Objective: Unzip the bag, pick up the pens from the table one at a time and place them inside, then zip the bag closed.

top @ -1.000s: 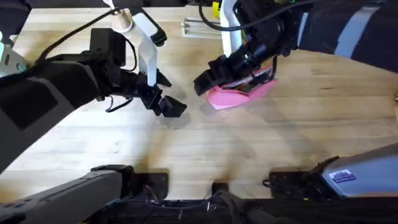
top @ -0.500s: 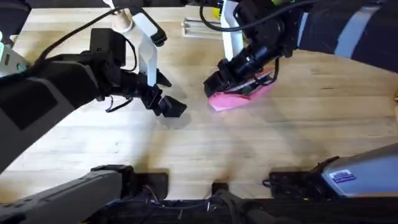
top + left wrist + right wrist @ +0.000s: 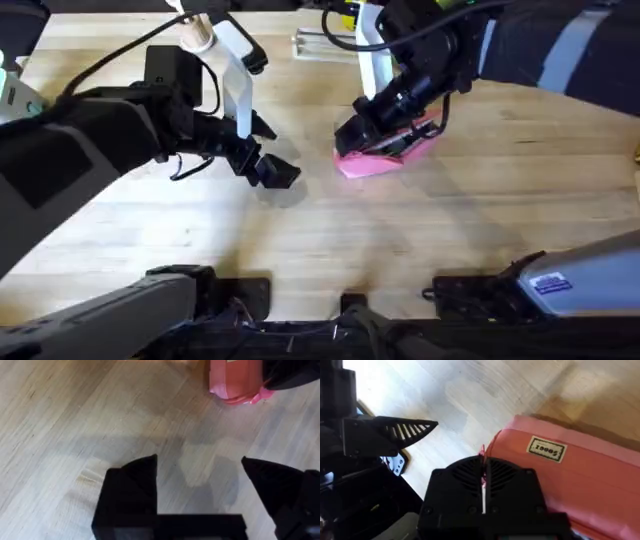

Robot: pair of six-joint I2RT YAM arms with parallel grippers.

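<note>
The right gripper [image 3: 352, 133] sits at the left end of the bag [image 3: 392, 152]. Its two black fingers [image 3: 470, 472] are pressed tight together, with a thin pink bit of the bag pinched between them. What that bit is cannot be told. The right arm comes in from the far right and bends down low over the bag, hiding part of its top.

The bag is pink and lies on the table [image 3: 430, 230], a bit right of the middle and toward the far side. A small white label [image 3: 547, 450] shows on its side in the right wrist view.

The left gripper [image 3: 273, 170] is well apart from the bag, to its left. Its fingers [image 3: 132, 477] are spread wide and hold nothing. It hangs just over the bare wood. The left arm reaches in from the left side and points toward the bag. In the left wrist view the pink bag [image 3: 235, 380] lies farther off, past the open fingers.
</note>
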